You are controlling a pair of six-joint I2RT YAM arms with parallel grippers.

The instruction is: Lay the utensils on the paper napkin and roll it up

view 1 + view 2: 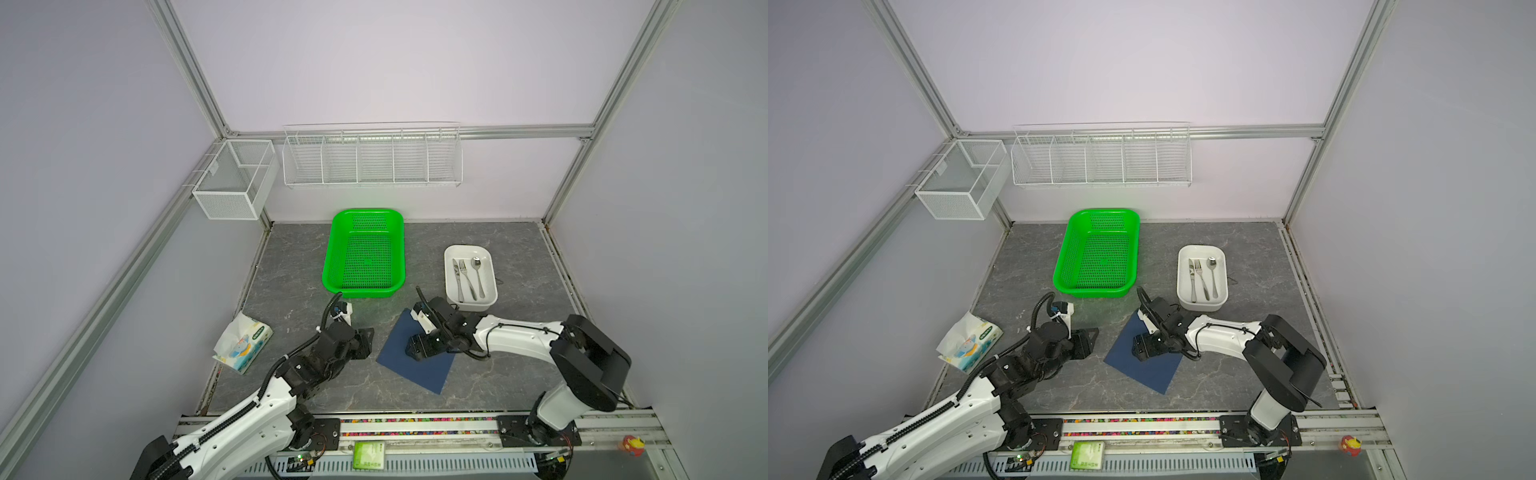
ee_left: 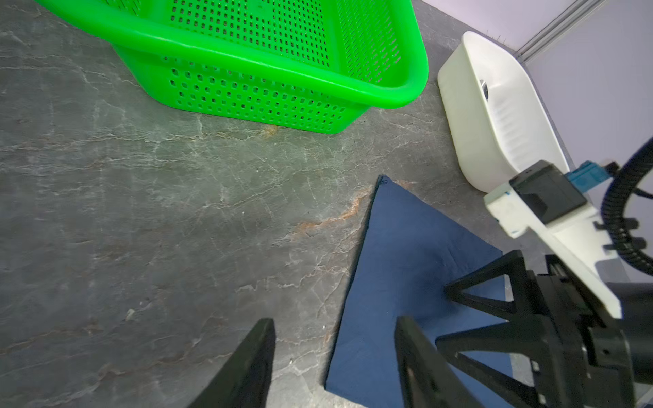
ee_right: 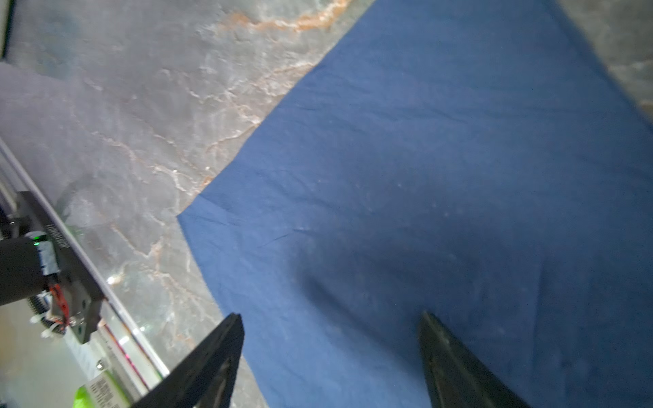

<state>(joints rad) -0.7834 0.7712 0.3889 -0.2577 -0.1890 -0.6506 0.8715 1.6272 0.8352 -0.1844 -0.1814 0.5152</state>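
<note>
In both top views the paper napkin (image 1: 424, 372) (image 1: 1152, 372) lies flat and unrolled, a dark navy square turned cornerwise. It sits directly beneath the right gripper (image 1: 411, 348) (image 1: 1138, 347), whose jaws stand wide apart with nothing between them. The left gripper (image 1: 365, 344) (image 1: 1087, 343) hangs just beside the napkin's edge, its jaws parted and empty too. The utensils (image 1: 467, 277) (image 1: 1202, 277), shiny knife, fork and spoon, lie side by side in the white tray (image 1: 451, 253) (image 1: 1183, 253), well behind the right jaws.

From the left wrist, one of our jaws is over the bare tabletop (image 2: 176, 212) and the other over the napkin's border. The sheet spreads ahead of them towards the tray.

From the right wrist, navy paper fills the space between and ahead of the jaws. It is faintly creased, with one corner just off a jaw. We cannot tell whether the tips touch it.

We judge the sheet to be laid out and the loading not yet begun. Next we need to lift the right arm clear without dragging the thin paper. Then we swing back to the tray and narrow the jaws onto one slim handle lying flat on its floor.
</note>
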